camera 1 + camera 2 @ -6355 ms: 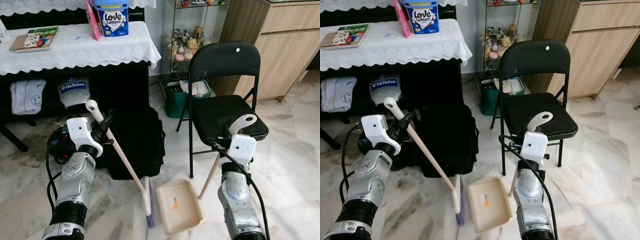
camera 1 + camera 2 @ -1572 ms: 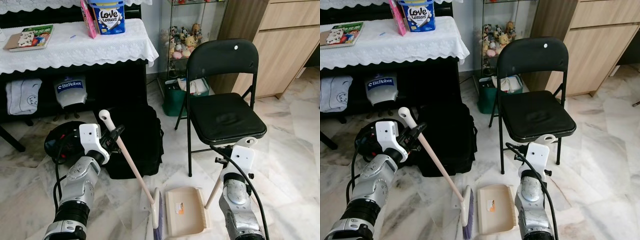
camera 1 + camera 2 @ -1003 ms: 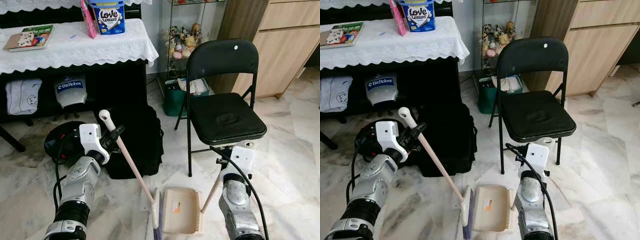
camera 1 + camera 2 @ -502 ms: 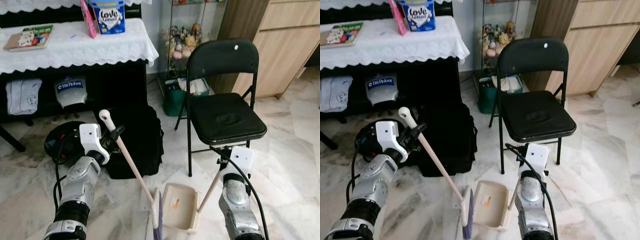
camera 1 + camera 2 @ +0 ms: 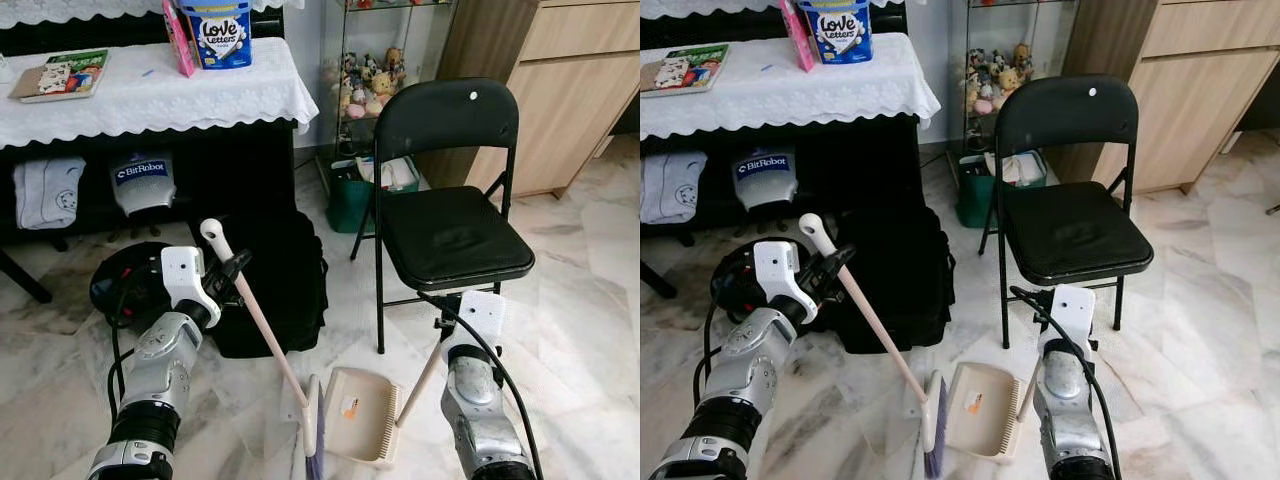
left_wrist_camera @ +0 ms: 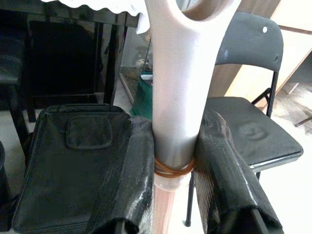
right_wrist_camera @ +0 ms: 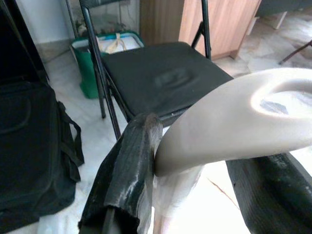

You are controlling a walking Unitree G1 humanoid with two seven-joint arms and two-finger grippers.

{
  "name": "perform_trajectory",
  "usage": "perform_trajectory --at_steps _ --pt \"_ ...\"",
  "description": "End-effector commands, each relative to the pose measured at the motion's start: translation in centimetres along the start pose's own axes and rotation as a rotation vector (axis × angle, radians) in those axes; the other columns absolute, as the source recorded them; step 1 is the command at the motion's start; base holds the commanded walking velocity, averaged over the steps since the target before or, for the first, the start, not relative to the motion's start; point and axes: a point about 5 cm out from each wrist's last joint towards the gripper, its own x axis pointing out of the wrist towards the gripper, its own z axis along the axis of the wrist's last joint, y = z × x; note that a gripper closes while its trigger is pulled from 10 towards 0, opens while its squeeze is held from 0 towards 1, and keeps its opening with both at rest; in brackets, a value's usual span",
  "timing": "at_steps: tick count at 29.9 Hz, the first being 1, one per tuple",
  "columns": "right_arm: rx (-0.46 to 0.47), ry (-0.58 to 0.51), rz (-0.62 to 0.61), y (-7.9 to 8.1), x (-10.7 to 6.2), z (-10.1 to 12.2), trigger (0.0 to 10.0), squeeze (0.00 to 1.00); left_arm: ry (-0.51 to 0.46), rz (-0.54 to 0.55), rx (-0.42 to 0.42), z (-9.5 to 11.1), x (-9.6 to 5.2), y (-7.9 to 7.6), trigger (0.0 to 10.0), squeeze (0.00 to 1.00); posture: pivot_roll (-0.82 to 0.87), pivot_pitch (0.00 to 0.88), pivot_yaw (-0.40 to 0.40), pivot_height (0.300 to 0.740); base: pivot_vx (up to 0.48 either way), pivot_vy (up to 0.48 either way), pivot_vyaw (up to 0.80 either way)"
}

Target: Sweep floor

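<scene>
The left gripper (image 5: 236, 268) clamps the broom (image 5: 262, 338) handle, bristles at the dustpan's nine o'clock. The right gripper (image 7: 195, 180) is open around the dustpan (image 5: 357, 414) handle, tilting it to catch sweepings.

The left gripper (image 5: 232, 270) clamps the broom (image 5: 262, 335) near its upper end; the handle slants down to the floor, where the head stands just left of the dustpan (image 5: 355, 427). The right gripper (image 7: 195, 175) is open around the dustpan's handle, to that pan's right. Behind the left gripper sits a bag (image 5: 275, 275); behind the right, a chair (image 5: 450, 215).
</scene>
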Motion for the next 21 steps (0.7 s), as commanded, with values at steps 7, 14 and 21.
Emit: perform_trajectory --at_steps 7,14,21 --pt "-0.048 0.030 0.038 -0.60 0.08 -0.21 10.0 0.00 -0.022 -0.016 0.013 0.55 0.00 -0.11 10.0 0.00 -0.07 0.081 -0.016 0.740 0.000 0.000 0.00" --pt "-0.117 0.002 0.084 -0.66 0.05 0.24 10.0 0.00 -0.023 -0.018 0.013 0.57 0.03 -0.15 10.0 0.00 -0.07 0.081 -0.016 0.740 0.000 0.000 0.00" --pt "-0.179 -0.006 0.139 -0.40 -0.06 0.14 10.0 0.00 -0.024 -0.018 0.012 0.58 0.06 -0.17 10.0 0.00 -0.07 0.081 -0.016 0.740 0.000 0.000 0.00"
